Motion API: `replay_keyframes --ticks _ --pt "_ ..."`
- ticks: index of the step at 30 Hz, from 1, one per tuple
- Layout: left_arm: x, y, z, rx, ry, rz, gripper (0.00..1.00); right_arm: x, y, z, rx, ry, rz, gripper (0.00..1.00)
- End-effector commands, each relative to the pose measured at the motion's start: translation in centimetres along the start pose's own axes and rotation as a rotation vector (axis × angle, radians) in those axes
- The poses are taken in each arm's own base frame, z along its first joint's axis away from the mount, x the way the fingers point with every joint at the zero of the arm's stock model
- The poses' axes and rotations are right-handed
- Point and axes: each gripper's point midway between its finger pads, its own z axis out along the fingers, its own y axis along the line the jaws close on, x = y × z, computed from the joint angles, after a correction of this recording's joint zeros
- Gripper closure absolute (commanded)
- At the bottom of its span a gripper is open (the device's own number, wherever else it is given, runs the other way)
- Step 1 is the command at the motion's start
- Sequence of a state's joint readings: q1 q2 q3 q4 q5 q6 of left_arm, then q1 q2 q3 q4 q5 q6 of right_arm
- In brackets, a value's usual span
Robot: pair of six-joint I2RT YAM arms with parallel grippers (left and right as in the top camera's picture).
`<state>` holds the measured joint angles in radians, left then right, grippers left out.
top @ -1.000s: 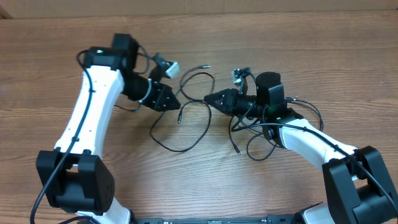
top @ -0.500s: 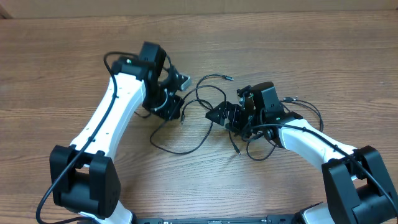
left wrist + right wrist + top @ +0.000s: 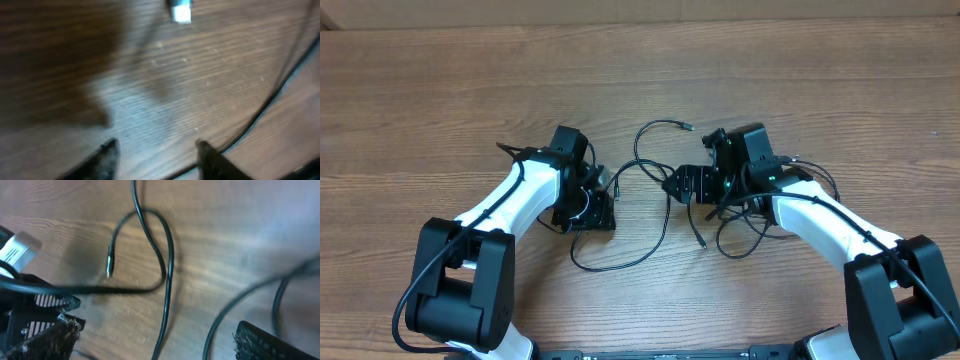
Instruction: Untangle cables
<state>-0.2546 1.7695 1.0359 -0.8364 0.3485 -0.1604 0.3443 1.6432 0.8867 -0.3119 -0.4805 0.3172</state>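
The cables are thin black cords lying in loose loops on the wooden table between my two arms. One cable point(image 3: 660, 123) arcs to a plug end point(image 3: 686, 126) at the back. A second plug end point(image 3: 703, 242) lies near the front. My left gripper point(image 3: 595, 212) points down at the table and is open, with a cable between its fingers point(image 3: 155, 147). That cable point(image 3: 270, 102) runs just past its right fingertip point(image 3: 204, 148). My right gripper point(image 3: 680, 185) is wide open point(image 3: 155, 330) and low over the wood. A cable strand point(image 3: 162, 325) passes between its fingers, apart from both.
More cable loops point(image 3: 735, 250) lie under and in front of the right arm. In the right wrist view, a small loop with a plug tip point(image 3: 109, 272) lies ahead of the fingers. A pale plug point(image 3: 180, 12) lies ahead of the left fingers.
Both grippers went from shut to open. The left arm pulled back toward the front and dropped low. The back plug end shifted right, and the loops now lie slack.
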Motion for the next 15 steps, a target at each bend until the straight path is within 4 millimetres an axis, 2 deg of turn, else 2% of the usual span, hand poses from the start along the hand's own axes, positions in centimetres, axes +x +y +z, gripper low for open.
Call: replay_keyframes --ticks 1,2,3,5,9,11,15 --pt "-1.1 0.2 -0.6 -0.003 -0.063 -0.193 0.14 -1.7 0.2 -0.3 0.07 -0.058 -0.2 0.0" --pt "-1.4 0.1 -0.7 0.0 -0.076 -0.203 0.02 -1.8 0.0 -0.3 0.096 -0.066 -0.216 0.0" --pt "-1.7 0.2 -0.7 0.0 -0.085 -0.213 0.0 -2.0 -0.3 -0.2 0.131 -0.078 -0.224 0.0" --pt "-1.9 0.8 -0.7 -0.031 -0.102 -0.275 0.01 -2.6 -0.6 -0.1 0.192 -0.108 -0.261 0.0" --pt "-2.3 2.2 -1.0 -0.08 -0.139 -0.466 0.01 -3.2 0.3 0.4 0.207 -0.145 -0.344 0.0" --pt "-2.8 1.8 -1.1 -0.028 -0.146 -0.521 0.01 -3.3 0.8 1.0 0.195 -0.153 -0.36 0.0" --pt "-4.0 0.1 -1.6 0.116 -0.149 -0.492 0.0 -3.1 0.7 2.8 0.187 -0.143 -0.374 0.0"
